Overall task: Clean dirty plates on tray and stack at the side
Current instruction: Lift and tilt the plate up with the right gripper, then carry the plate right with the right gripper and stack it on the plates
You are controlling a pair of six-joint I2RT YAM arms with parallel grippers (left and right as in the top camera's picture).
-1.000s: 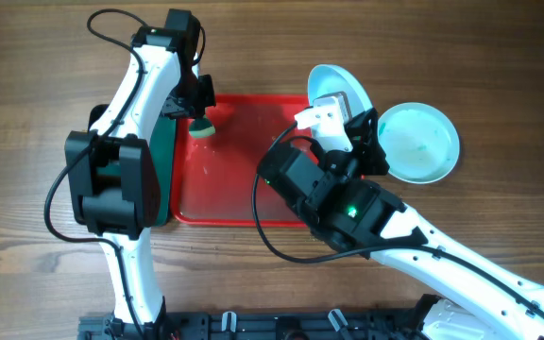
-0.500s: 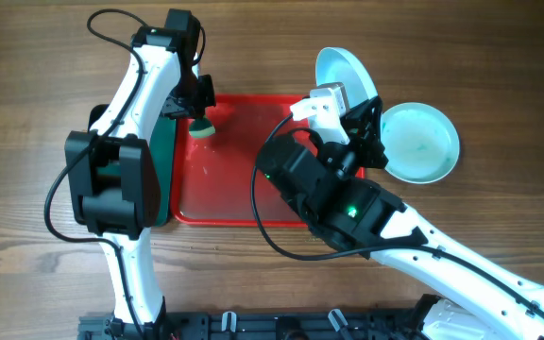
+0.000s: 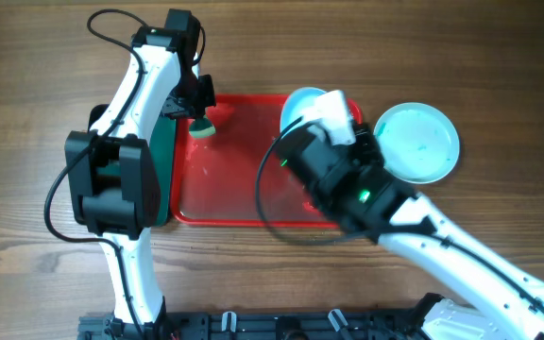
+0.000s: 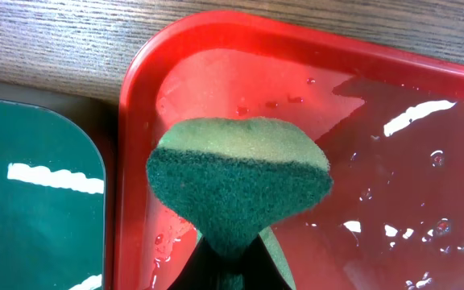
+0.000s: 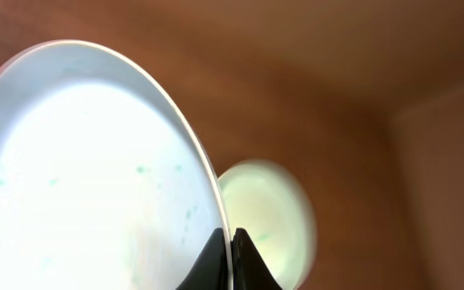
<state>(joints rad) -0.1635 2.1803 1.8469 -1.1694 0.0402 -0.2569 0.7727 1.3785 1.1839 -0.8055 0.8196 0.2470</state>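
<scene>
The right fingers are clamped on the rim of a pale plate, holding it tilted on edge above the red tray's 1 o'clock corner. Faint green specks show on its face in the right wrist view, so it looks unwiped. The left fingers pinch a green sponge above the tray's 11 o'clock corner, over a wet floor.

The step in hand appears to be the placing of this plate. Next, the plate must go to the right and be let go on the worktop, while the sponge stays put.

By count: two plates in view, the held one and an aqua plate lying flat on the worktop at 3 o'clock off the tray. There is one sponge, one red tray, and one dark green tray at its 9 o'clock side.
</scene>
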